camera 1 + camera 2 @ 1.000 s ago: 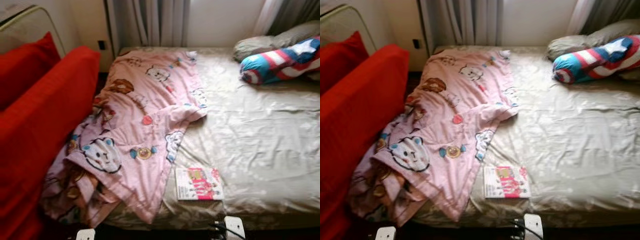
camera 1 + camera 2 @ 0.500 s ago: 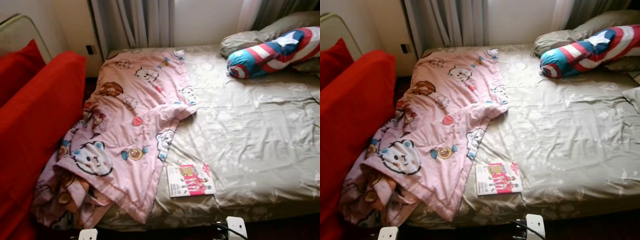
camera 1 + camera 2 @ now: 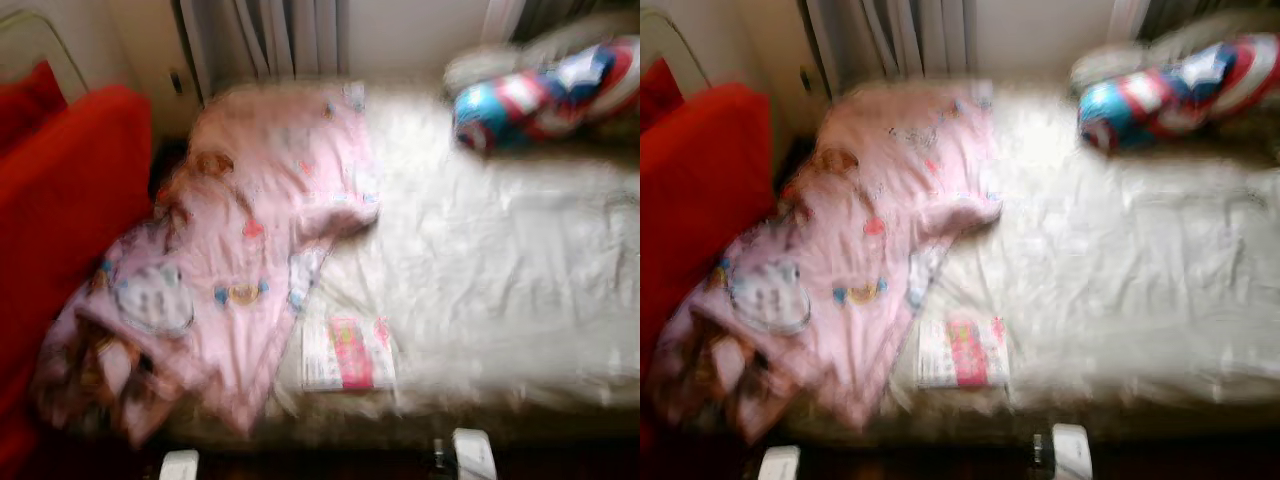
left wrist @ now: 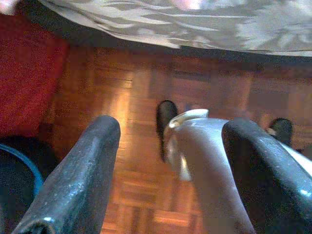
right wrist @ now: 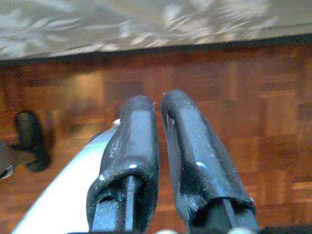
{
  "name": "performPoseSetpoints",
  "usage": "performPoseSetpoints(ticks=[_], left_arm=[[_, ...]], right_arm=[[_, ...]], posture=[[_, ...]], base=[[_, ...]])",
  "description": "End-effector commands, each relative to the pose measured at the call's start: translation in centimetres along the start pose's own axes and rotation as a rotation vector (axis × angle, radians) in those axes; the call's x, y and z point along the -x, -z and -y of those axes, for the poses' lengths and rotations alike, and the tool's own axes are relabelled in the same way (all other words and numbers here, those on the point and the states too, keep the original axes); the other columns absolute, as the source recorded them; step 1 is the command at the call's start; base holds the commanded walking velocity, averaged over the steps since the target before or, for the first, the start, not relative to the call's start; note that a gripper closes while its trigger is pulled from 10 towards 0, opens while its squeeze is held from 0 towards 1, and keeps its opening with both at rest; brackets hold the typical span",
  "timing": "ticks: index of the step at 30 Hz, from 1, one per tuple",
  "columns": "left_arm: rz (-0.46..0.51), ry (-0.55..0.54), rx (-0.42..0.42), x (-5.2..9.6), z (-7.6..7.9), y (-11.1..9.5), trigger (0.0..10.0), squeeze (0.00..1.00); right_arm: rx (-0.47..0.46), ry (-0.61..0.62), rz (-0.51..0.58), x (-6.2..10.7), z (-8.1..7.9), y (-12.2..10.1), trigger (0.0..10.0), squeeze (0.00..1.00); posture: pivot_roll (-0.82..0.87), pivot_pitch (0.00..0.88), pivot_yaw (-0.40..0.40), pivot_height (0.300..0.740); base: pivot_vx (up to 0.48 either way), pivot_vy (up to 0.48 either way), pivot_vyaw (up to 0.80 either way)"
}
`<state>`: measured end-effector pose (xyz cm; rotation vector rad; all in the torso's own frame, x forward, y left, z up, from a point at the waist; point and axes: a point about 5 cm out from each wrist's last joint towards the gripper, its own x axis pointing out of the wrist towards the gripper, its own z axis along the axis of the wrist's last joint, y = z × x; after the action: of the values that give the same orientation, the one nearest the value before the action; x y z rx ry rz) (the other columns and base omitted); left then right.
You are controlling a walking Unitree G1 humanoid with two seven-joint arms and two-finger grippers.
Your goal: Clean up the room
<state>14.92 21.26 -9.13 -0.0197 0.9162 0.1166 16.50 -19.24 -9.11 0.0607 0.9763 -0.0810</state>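
A pink cartoon-print blanket point(image 3: 240, 250) lies crumpled over the left half of the bed point(image 3: 500, 270) and hangs off its near left corner. A pink and white magazine point(image 3: 347, 352) rests near the bed's front edge. A red, white and blue bolster point(image 3: 540, 95) and a grey pillow point(image 3: 480, 65) lie at the bed's far right. Both arms hang low. My left gripper point(image 4: 170, 161) is open above the wooden floor point(image 4: 136, 97). My right gripper point(image 5: 158, 146) is shut with nothing in it, also over the floor. The head views are blurred.
A red sofa point(image 3: 70, 210) with a red cushion point(image 3: 25, 95) stands left of the bed. Curtains point(image 3: 270, 40) hang behind the bed. The bed's patterned sheet edge point(image 5: 136, 24) hangs just ahead of both grippers. A blue-rimmed dark object point(image 4: 17, 180) sits on the floor.
The whole picture has shifted and blurred, so the camera has moved; the bed's things sit slightly further left and higher. Nothing on the bed has moved.
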Motion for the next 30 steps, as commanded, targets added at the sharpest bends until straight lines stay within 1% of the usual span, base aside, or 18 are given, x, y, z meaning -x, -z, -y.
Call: performPoseSetpoints(ticks=[1,8,9,11,13,26,30], left_arm=[[-0.034,-0.014,-0.001,0.32,-0.75,0.92,10.0,0.0],[-0.033,-0.014,0.01,0.31,-0.73,0.9,10.0,0.0],[-0.033,-0.015,0.01,0.31,-0.72,0.91,10.0,0.0],[-0.033,-0.015,0.01,0.31,-0.72,0.91,10.0,0.0],[-0.033,-0.015,0.012,0.31,-0.72,0.91,10.0,0.0],[-0.032,-0.012,0.018,0.32,-0.67,0.94,10.0,0.0],[-0.032,-0.012,0.019,0.32,-0.66,0.94,10.0,0.0]], right_arm=[[-0.009,-0.017,-0.013,0.02,-0.59,0.44,10.0,0.0],[-0.007,-0.038,0.003,0.01,-0.7,0.24,10.0,0.0],[0.02,-0.044,0.005,0.0,-0.7,0.15,10.0,0.0],[0.022,-0.051,0.008,0.0,-0.74,0.12,10.0,0.0],[0.034,-0.062,0.015,0.0,-0.8,0.02,10.0,0.0],[0.036,-0.082,0.016,0.01,-0.86,0.01,10.0,0.0],[0.014,-0.076,0.014,0.02,-0.83,0.09,10.0,0.0]], posture=[[0.0,0.104,0.008,0.74],[0.0,0.104,0.007,0.74],[-0.01,0.104,0.007,0.74],[0.0,0.103,0.006,0.74],[0.0,0.103,0.006,0.74],[0.0,0.103,0.003,0.74],[-0.01,0.103,0.004,0.74]], base=[[0.0,0.0,0.0],[0.0,0.0,0.0],[0.0,0.0,0.0],[0.0,0.0,0.0],[0.0,0.0,0.8],[0.0,0.0,0.8],[0.0,0.0,0.0]])
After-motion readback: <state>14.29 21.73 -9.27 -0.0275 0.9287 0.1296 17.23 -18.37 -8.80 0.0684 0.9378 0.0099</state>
